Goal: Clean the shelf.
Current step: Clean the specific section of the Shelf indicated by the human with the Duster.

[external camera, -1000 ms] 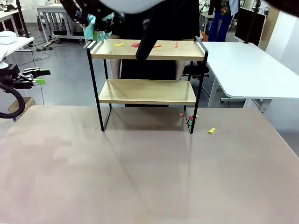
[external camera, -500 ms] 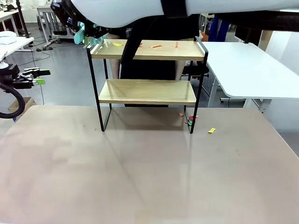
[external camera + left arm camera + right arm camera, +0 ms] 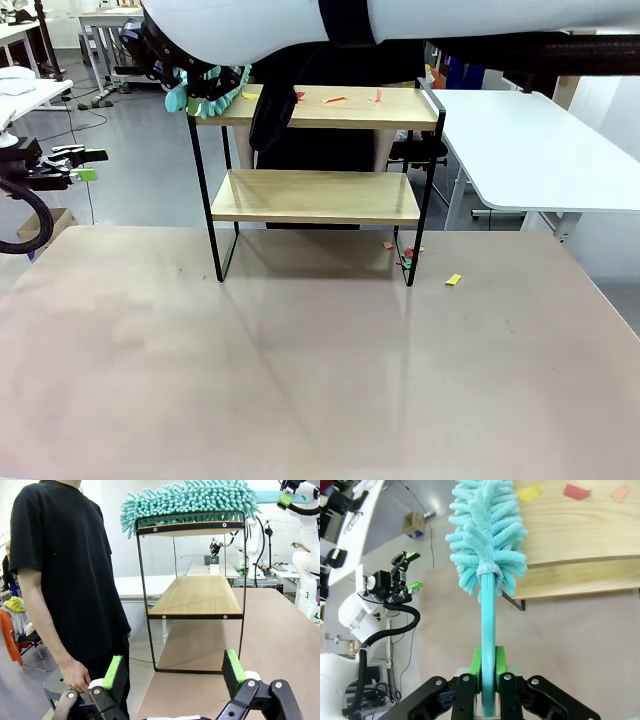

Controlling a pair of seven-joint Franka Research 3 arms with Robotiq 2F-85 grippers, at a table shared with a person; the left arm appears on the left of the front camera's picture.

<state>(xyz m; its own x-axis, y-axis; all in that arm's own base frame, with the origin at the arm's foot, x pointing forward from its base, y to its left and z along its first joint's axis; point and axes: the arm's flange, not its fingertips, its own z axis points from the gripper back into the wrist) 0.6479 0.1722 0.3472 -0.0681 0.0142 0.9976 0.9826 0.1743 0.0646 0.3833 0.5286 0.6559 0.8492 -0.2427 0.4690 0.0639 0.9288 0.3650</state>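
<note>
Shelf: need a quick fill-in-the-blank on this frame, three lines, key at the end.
The right gripper is shut on the ____ of the teal duster.
The duster's fluffy head lies on the ____ board of the shelf.
The left gripper, away from the shelf, has its jaws ____.
Missing words: handle; top; open.

My right arm (image 3: pixel 450 15), cut off at the top edge, hides most of the person (image 3: pixel 320 150) beyond the shelf (image 3: pixel 315 195); the scraps (image 3: pixel 333 99) on its top board are too small to identify.
</note>
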